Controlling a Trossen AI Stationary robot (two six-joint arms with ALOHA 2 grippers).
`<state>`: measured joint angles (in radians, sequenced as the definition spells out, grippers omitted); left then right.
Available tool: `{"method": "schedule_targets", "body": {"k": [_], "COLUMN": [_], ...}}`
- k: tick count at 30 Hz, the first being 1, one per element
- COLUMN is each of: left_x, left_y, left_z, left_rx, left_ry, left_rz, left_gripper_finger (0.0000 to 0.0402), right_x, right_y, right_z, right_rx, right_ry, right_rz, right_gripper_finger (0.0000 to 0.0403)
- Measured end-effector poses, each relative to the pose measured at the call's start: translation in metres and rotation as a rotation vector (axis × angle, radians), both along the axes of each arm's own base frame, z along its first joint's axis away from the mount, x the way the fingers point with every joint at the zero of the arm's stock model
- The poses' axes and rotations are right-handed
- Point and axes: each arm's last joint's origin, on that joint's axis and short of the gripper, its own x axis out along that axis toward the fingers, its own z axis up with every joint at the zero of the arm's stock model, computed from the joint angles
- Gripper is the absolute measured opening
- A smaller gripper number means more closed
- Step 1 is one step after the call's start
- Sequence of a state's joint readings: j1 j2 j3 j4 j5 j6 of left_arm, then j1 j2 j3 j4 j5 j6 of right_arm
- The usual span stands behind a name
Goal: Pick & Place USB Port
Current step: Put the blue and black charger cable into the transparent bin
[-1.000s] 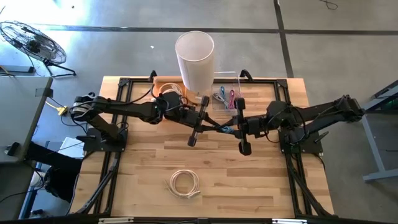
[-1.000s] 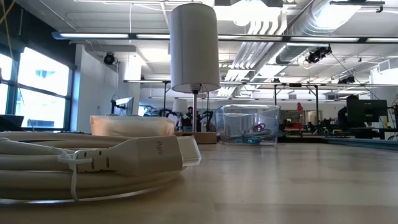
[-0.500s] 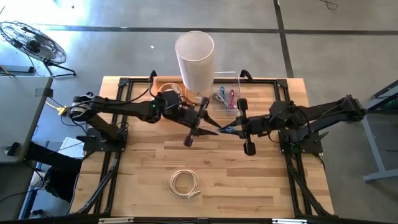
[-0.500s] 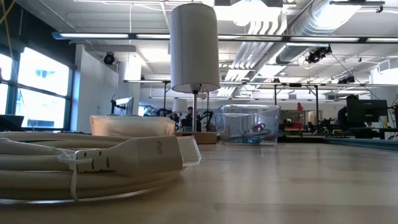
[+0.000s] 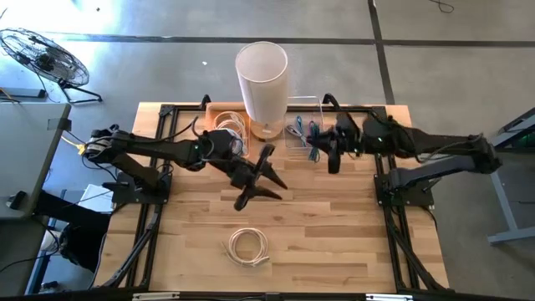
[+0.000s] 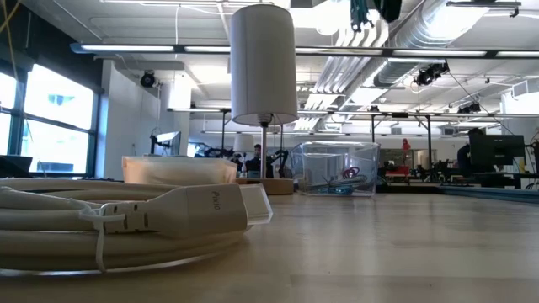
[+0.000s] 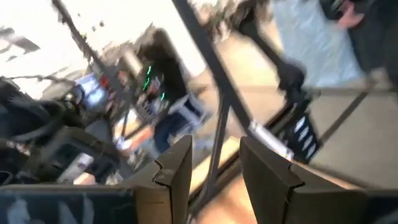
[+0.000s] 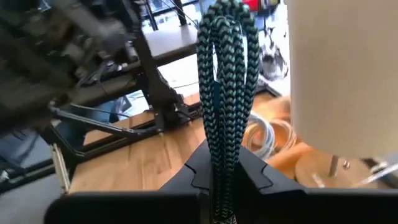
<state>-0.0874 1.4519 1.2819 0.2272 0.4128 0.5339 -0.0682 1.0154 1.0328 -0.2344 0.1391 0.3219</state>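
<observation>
While the right hand is clamped on a looped teal-and-black braided cable, the cable stands up out of the fingers in the right wrist view, its long axis running straight along the hand's line and its folded end pointing away from the wrist. From above, that hand hangs at the clear box on the far side of the surface, just right of the lamp, with the cable showing as a dark strand beside it; which way its plug faces cannot be told.

A second ago both hands met over the middle of the surface, holding the cable between them. The right arm has since swung away to the far side, carrying the cable up to the box. The left hand has let go and pulled back toward the near left; its fingers now stand partly apart with nothing between them.

A white coiled cable lies near the front edge, where it was before.
</observation>
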Motion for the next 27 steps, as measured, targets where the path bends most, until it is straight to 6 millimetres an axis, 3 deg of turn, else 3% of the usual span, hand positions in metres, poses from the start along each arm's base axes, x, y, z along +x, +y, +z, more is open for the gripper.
{"method": "schedule_targets", "body": {"k": [7,13,20,27], "left_x": [-0.013,-0.036,-0.059,-0.065], "left_y": [0.005,0.010,0.015,0.016], "left_z": [0.005,0.006,0.003,-0.004], "left_rx": [0.040,0.097,0.136,0.207], "left_ry": [0.051,0.185,0.327,0.401], "left_rz": [0.129,0.247,0.328,0.329], "left_gripper_finger": [0.0131,0.0131,0.0131,0.0131], "right_x": [0.015,0.025,0.019,0.011], "right_y": [-0.042,-0.082,-0.119,-0.149], "right_z": [-0.021,-0.044,-0.061,-0.077], "right_rx": [0.131,0.234,0.328,0.403], "right_ry": [0.084,0.160,0.219,0.257], "right_rz": [-0.086,-0.167,-0.268,-0.306], "right_gripper_finger": [0.0017,0.0017,0.0017,0.0017]}}
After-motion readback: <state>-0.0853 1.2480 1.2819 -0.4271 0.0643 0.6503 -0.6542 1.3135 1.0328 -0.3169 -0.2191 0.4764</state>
